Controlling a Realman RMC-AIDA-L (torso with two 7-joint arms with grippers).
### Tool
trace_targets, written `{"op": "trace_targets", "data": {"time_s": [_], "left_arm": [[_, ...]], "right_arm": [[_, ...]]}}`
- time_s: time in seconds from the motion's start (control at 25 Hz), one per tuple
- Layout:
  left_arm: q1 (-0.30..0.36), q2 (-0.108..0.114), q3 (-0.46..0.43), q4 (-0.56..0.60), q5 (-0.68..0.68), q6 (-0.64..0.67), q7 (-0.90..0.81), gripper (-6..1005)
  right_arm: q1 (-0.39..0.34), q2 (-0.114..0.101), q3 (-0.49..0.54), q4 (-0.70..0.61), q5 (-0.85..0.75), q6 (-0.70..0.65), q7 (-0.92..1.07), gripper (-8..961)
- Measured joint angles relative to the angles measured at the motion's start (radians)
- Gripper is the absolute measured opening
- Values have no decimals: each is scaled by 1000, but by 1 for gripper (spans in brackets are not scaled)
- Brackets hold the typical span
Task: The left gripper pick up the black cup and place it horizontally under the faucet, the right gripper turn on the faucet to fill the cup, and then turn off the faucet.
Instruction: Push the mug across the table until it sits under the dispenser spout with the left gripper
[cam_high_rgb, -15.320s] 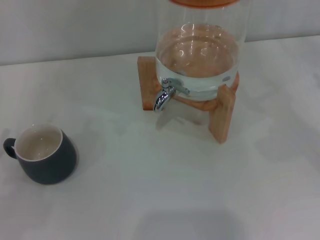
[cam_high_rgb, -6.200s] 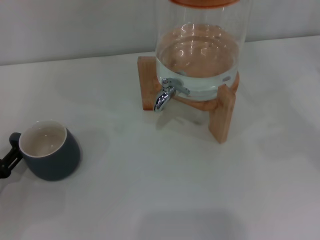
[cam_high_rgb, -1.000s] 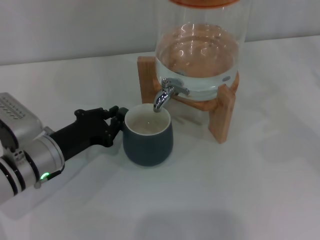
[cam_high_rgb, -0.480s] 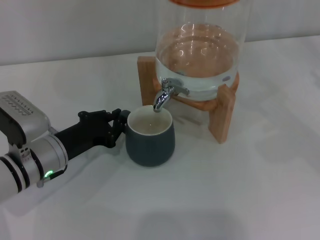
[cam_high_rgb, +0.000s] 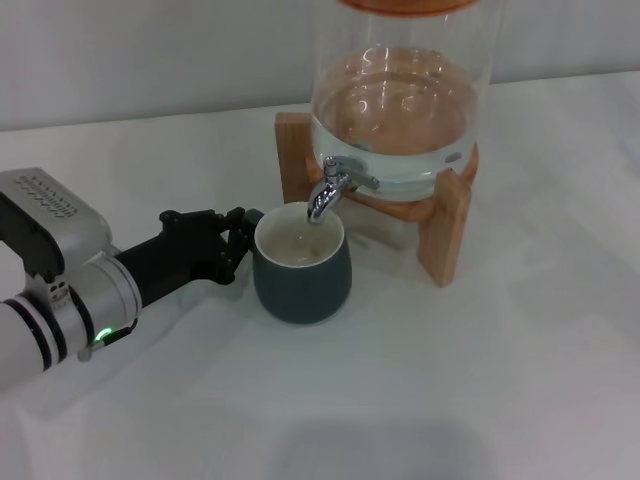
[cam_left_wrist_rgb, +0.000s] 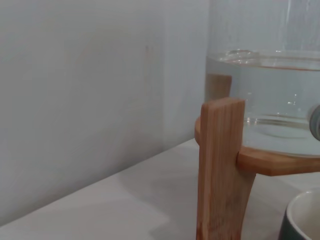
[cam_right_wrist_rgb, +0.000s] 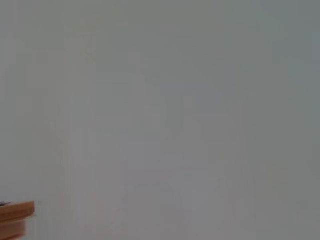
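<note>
Black cup (cam_high_rgb: 301, 275) stood upright on the tabletop (cam_high_rgb: 450, 380), its mouth directly below the faucet (cam_high_rgb: 327, 191). My left end effector (cam_high_rgb: 243, 243) reached in from the left, fingers clamped on its handle side.

Head camera looks down on table (cam_high_rgb: 400, 400). Left wrist camera sits low, close to wooden stand (cam_left_wrist_rgb: 220, 170), shared with head view. Right wrist camera faces blank wall.
</note>
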Motion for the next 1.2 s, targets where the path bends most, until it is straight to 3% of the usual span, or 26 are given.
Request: {"op": "trace_targets", "data": {"time_s": [1.2], "left_arm": [[-3, -1, 0, 3, 1, -50, 3, 175]], "right_arm": [[-1, 0, 7, 15, 23, 7, -20, 749]]}}
